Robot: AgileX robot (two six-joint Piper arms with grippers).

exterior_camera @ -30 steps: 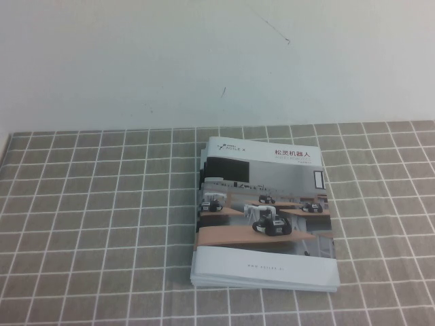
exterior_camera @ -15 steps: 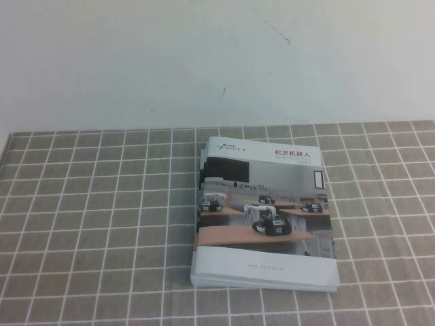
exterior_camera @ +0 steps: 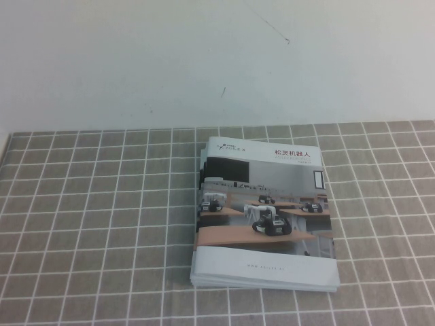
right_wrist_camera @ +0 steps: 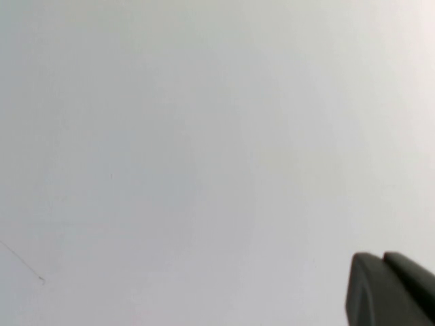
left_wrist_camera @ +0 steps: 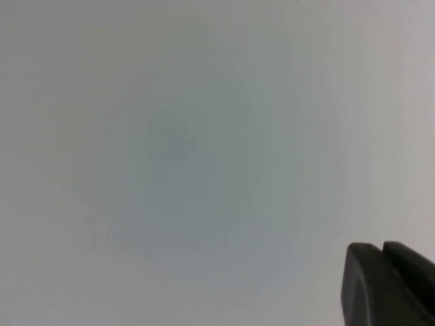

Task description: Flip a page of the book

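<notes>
The book [exterior_camera: 264,280] lies closed and flat on the checked cloth, right of the table's middle. Its top leaf, the page [exterior_camera: 266,204], faces up with the robot photo and the red Chinese title near its far edge. Neither arm shows in the high view. My left gripper [left_wrist_camera: 380,247] shows only in the left wrist view, facing a blank white wall, its two dark fingers pressed together and empty. My right gripper [right_wrist_camera: 382,257] shows only in the right wrist view, also facing the white wall, fingers together and empty. Both are away from the book.
A grey checked tablecloth [exterior_camera: 95,217] covers the table. A white wall [exterior_camera: 204,61] rises behind the table's far edge. Open cloth lies left and right of the book.
</notes>
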